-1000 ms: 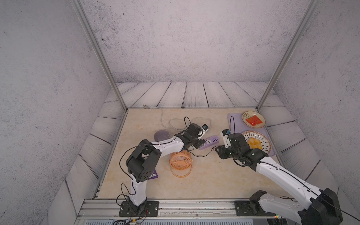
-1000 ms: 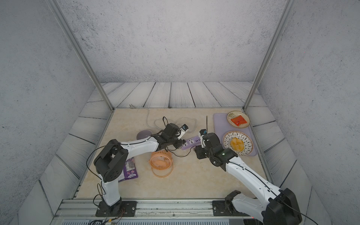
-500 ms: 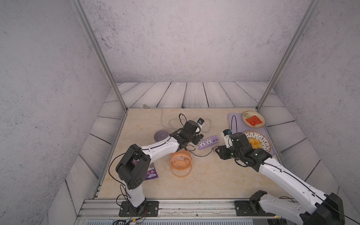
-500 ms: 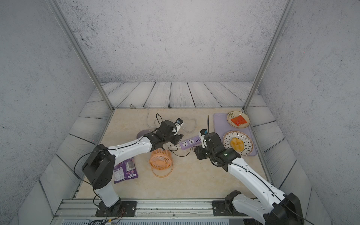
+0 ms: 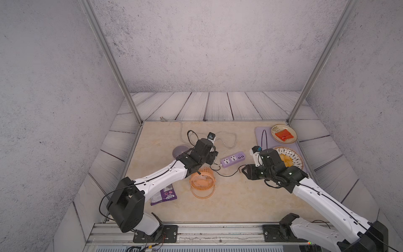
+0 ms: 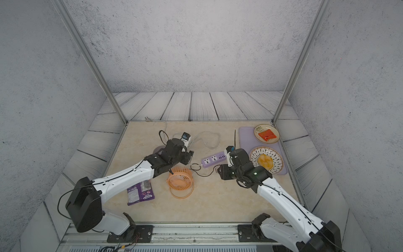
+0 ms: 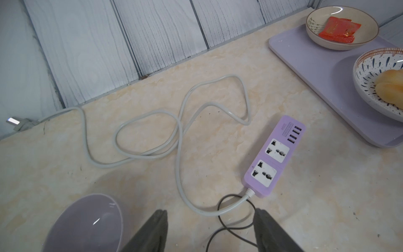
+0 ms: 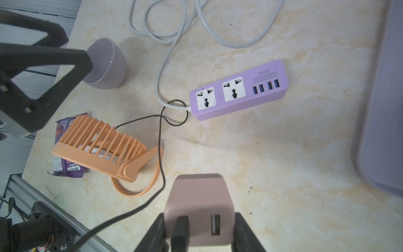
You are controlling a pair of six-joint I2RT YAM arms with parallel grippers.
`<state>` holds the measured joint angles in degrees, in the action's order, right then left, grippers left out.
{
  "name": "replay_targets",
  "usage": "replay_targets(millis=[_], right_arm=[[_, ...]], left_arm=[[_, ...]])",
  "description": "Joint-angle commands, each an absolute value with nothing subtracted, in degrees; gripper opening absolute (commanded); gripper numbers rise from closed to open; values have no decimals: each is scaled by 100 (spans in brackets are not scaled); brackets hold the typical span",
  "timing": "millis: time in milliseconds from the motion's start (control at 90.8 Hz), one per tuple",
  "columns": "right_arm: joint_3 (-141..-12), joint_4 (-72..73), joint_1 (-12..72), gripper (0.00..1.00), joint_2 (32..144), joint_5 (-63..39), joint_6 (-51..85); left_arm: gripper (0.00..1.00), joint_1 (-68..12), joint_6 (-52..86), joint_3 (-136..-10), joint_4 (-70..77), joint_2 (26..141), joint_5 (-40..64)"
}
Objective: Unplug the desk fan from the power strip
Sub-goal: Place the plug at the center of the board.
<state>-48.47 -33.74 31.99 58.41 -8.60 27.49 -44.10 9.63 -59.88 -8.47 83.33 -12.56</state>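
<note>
1. Mid-table between my arms, in both top views, the power strip [image 5: 233, 159] lies flat. Its long axis slants from its cable end by the left gripper [image 5: 214, 156] to its port end toward the tray [image 5: 259, 134]. The right gripper [image 5: 243, 171] hovers just off its near long side, about as near as the left. The desk fan [image 5: 202, 180] stands close in front of the cable end.
2. Left wrist: the left gripper's fingers [image 7: 161, 220] stand apart around nothing. The power strip's cable end points toward them, and both socket faces are bare.
3. Right wrist: the right gripper is clamped on the pink plug block [image 8: 199, 203], apart from the power strip, which lies ahead, broadside. The black cord [image 8: 160, 139] trails to the desk fan. I judge the unplugging done.
</note>
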Motion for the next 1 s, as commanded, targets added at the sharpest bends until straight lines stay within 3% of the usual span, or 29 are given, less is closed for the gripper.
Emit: replay_targets(millis=[0, 594, 991], right_arm=[[-4754, -3453, 3220, 36, 5723, -1130, 2982], [-3231, -1846, 3234, 37, 5480, -2325, 4010], [-2694, -485, 3233, 37, 6010, -2807, 4707]], left_arm=[[68, -4390, 1506, -5747, -1152, 7944, -1526], [69, -4395, 2178, -4410, -1598, 5920, -1523], [70, -4394, 2308, -4307, -1825, 5562, -1495]])
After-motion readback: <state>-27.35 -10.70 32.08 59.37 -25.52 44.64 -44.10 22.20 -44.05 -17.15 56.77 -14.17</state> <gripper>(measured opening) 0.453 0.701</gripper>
